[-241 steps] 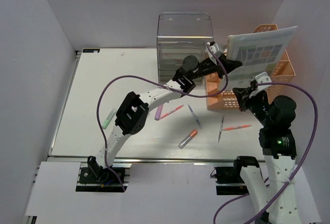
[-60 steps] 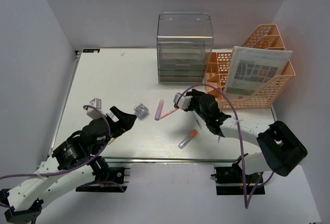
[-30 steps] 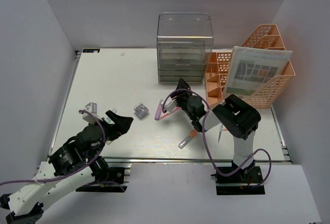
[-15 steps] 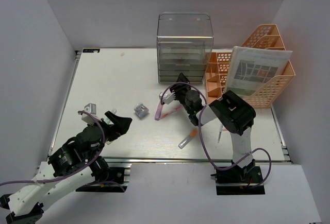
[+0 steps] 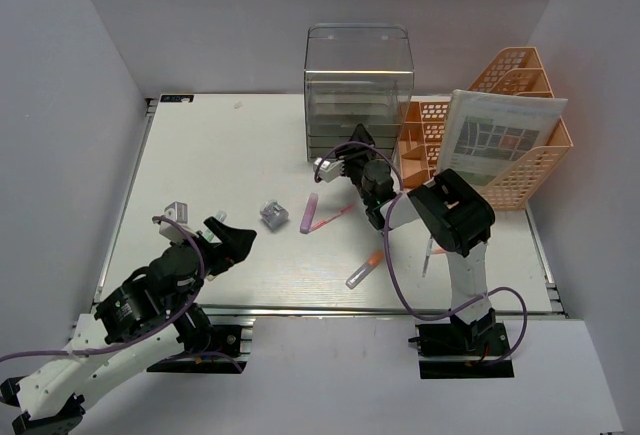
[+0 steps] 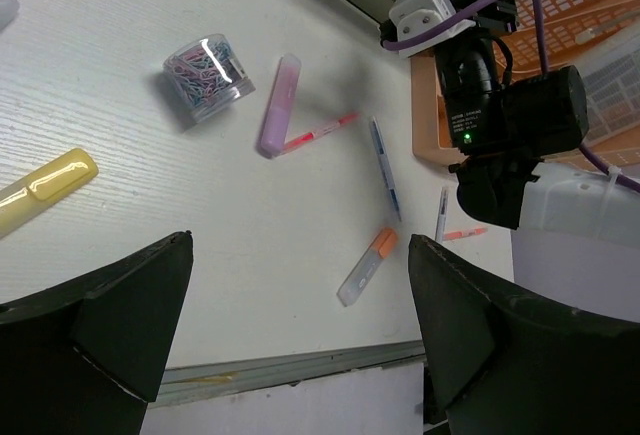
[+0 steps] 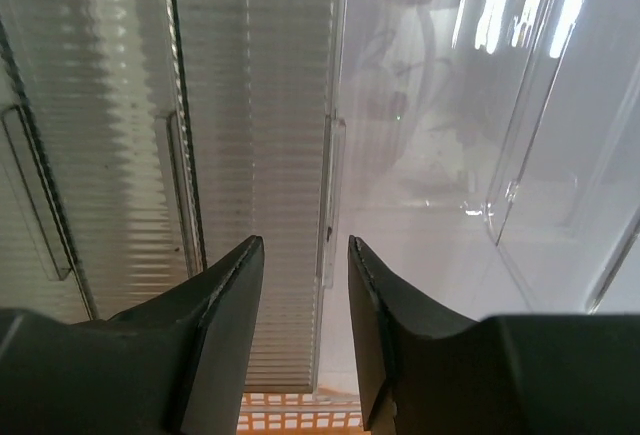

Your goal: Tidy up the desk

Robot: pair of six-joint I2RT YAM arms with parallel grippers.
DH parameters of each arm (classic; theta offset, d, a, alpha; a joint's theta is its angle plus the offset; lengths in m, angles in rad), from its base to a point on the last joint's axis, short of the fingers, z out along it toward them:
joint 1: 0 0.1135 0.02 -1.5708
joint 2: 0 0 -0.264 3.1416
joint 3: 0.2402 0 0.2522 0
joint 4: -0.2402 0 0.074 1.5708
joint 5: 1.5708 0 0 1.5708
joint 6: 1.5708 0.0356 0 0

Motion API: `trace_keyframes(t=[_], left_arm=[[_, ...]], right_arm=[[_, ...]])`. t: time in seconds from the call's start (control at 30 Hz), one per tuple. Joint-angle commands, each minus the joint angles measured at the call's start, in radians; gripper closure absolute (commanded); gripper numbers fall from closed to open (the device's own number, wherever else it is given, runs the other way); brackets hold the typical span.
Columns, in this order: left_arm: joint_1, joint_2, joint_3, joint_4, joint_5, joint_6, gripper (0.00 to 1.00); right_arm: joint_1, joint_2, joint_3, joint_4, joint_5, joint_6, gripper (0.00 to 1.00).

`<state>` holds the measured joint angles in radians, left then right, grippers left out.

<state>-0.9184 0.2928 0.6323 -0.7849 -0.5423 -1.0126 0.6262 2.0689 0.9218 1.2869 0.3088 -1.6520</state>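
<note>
Right gripper (image 7: 305, 247) has its fingers a little apart, nothing between them, nosed up to the clear drawer box (image 7: 250, 105). Left gripper (image 6: 300, 245) is spread wide and empty over the desk (image 5: 200, 145). The desk is underneath everything and looks hard and slick, so I'd guess the purple highlighter (image 6: 279, 105) skates. Pinch it mid-barrel.
</note>
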Motion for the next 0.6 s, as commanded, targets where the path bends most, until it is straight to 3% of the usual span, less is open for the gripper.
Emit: trace_keyframes(t=[0.0,0.57], left_arm=[[-0.002,0.006,0.001,0.010,-0.008,0.000,0.02],[-0.002,0.006,-0.002,0.007,-0.004,-0.003,0.02]], right_arm=[[-0.010,-0.004,0.023,0.531,0.009,0.026,0.55],[-0.043,0.043,0.075,0.519,-0.016,0.047,0.59]])
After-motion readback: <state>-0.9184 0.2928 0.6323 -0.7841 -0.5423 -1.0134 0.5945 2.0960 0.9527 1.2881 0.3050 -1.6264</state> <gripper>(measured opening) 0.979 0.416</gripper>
